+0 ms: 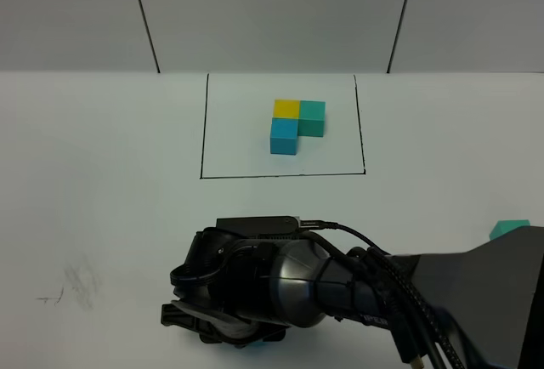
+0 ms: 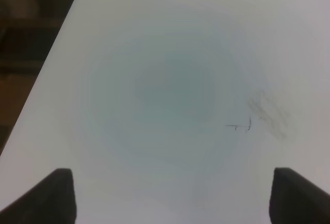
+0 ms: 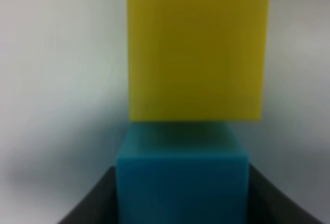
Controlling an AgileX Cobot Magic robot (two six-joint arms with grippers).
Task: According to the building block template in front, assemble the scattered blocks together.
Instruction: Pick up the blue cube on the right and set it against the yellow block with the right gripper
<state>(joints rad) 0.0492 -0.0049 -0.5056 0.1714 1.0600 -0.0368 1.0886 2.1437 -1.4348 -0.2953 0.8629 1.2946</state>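
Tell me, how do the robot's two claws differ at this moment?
The left gripper stands wide open with nothing between its jaws; the right gripper is closed on the sky-blue cube. The left gripper faces only white table with faint pencil marks; the right gripper has the yellow cube just beyond the cube it grips. Both have dark fingers and work over the same white table.

White desk (image 1: 102, 173). Far centre: black drawn rectangle (image 1: 280, 176) with L-shaped three-cube template (image 1: 297, 125) inside. Teal-green cube (image 1: 508, 229) sits alone on the right side. Yellow cube (image 3: 197, 51) butts against sky-blue cube (image 3: 181, 182). Grey scuffs (image 1: 76, 288) near left.
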